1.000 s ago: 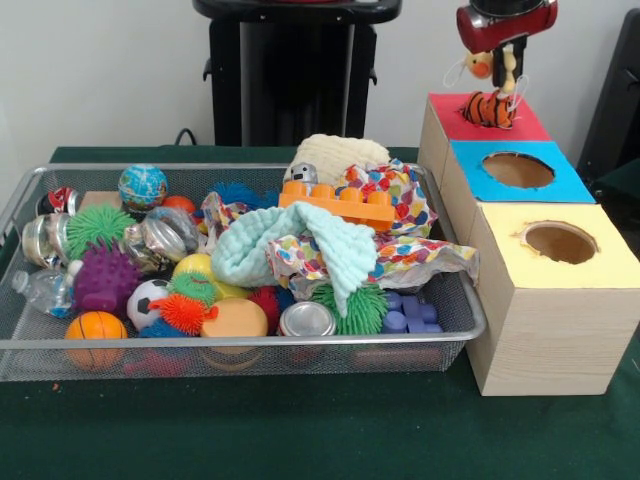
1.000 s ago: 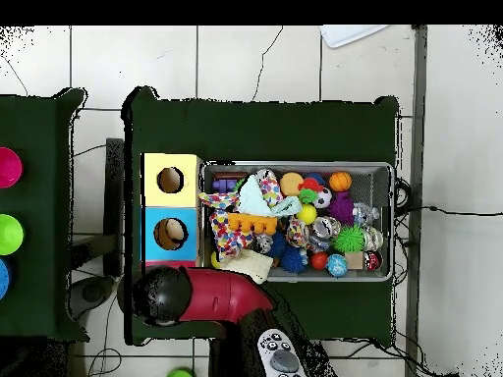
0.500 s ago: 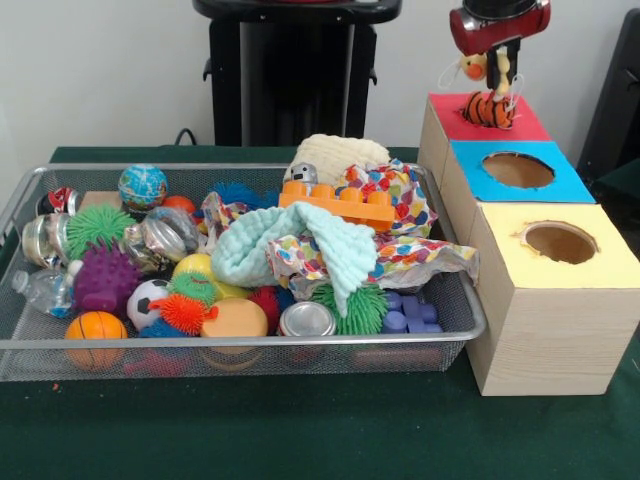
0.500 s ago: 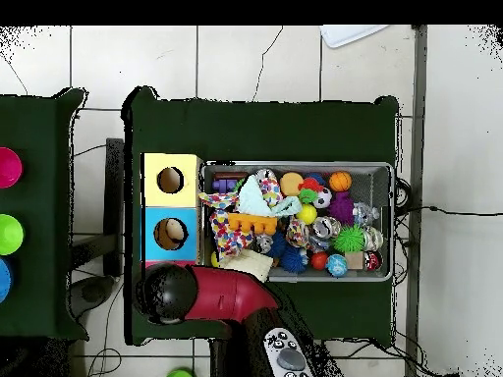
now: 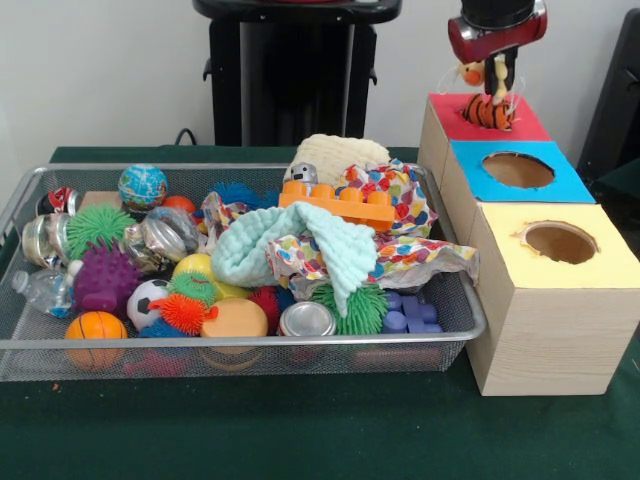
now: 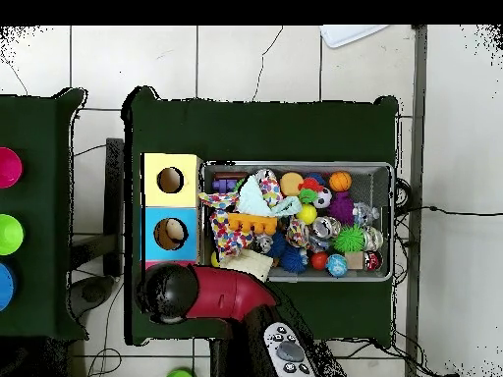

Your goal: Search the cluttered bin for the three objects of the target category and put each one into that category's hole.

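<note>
Red surround, front view: the hole's panel directly beneath my claw.
Claw: closed on the tiger-striped plush, hanging just over the red.
Wire-mesh bin: below, off to one side.
Overhead view: my red arm covers claw and plush; bin beyond it.

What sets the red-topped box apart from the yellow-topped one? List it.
The red-topped box is farthest from the front camera; the yellow-topped box is nearest. The red one has the striped tiger plush sitting over its hole, below the arm; the yellow one's hole is open and unobstructed. Both are pale wood with painted tops.
</note>
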Action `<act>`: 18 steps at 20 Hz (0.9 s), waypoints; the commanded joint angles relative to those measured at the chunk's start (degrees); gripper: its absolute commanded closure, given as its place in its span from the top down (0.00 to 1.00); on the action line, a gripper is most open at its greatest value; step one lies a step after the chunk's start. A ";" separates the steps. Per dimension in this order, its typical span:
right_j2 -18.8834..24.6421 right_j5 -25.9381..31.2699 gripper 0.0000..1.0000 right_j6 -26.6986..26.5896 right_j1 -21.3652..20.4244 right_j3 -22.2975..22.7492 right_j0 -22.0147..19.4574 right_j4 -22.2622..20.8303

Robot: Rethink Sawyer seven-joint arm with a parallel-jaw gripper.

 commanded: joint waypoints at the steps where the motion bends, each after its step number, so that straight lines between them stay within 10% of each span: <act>1: 0.63 -5.90 0.00 8.12 4.77 -1.49 -1.11 -1.19; 18: 0.18 -13.91 0.00 9.37 11.51 -2.12 0.29 -1.61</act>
